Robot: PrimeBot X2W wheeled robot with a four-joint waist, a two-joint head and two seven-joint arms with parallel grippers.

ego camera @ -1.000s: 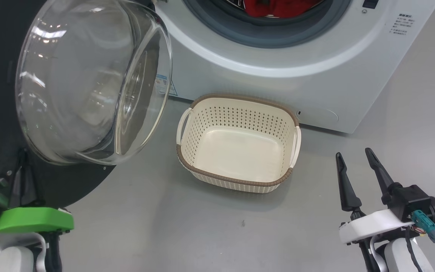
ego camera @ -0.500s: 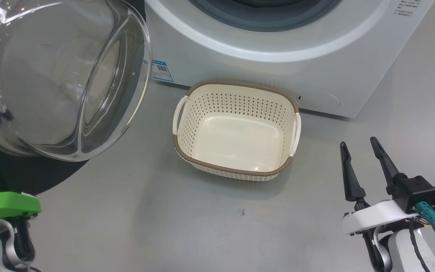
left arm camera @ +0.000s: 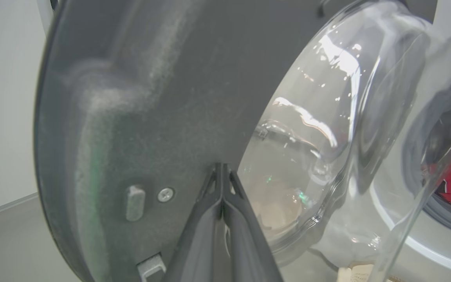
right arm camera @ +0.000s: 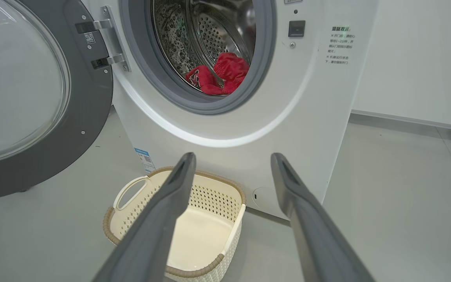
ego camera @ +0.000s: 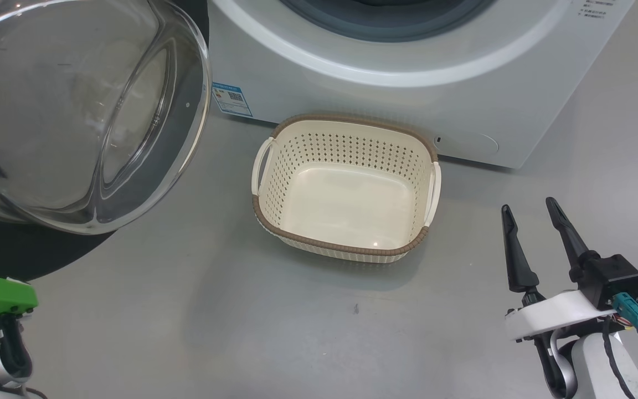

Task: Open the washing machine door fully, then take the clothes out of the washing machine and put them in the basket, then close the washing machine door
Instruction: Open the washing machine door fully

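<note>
On step one, at a guess: swinging the washing machine door (left arm camera: 131,98) fully open. Left claw (left arm camera: 222,172) pinched shut, holding nothing, tips against (or a hair off, hard to say) the door's grey inner face dead ahead, glass bowl (left arm camera: 307,137) just right of the tips. Right claw (ego camera: 528,206) spread wide, empty, parked low over the floor (ego camera: 241,321). Basket (ego camera: 346,244) ahead and left of the right claw, near but apart, empty, close in front of the washing machine (ego camera: 407,100). Clothes (right arm camera: 225,72) up and ahead beyond the right claw's tips, a red heap low in the drum (right arm camera: 210,35), none out yet. Judging the door near full swing; likely time to back the left claw off. Next: raise the right claw, drive straight into the drum mouth, close on a fold of red fabric clear of the gasket (right arm camera: 210,105), then down-left to the basket.
</note>
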